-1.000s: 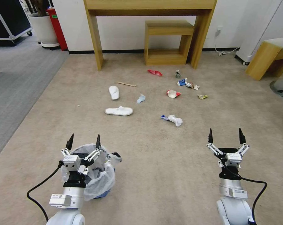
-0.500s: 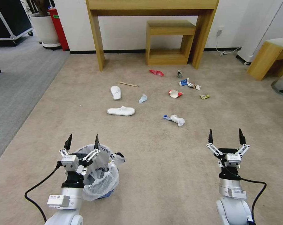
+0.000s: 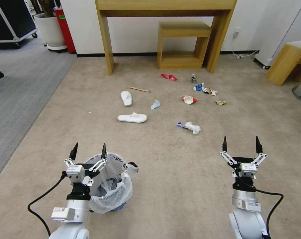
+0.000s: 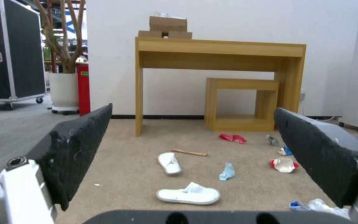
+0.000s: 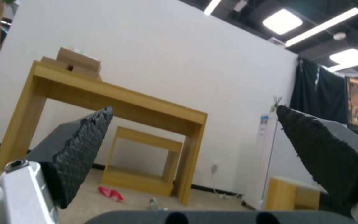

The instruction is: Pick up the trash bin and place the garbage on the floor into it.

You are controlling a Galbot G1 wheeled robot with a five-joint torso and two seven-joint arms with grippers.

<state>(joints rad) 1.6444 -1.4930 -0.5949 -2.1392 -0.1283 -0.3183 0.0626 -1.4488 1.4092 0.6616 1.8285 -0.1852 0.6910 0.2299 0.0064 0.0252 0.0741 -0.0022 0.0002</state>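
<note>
While the left gripper (image 3: 89, 150) hovers with fingers spread above the trash bin (image 3: 112, 186) (its bag rim just beneath the tips), the right gripper (image 3: 240, 144) hangs apart, also spread, with the garbage (image 3: 132, 117) scattered well ahead on the carpet (image 3: 177, 172).

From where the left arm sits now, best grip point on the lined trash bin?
Probably the near rim of the trash bin, coming straight down. It stands upright and open-topped, the clear bag bunched over its edge, so one finger can go inside and one outside the wall. The left hand is open above that side; the right hand is open and apart.
</note>
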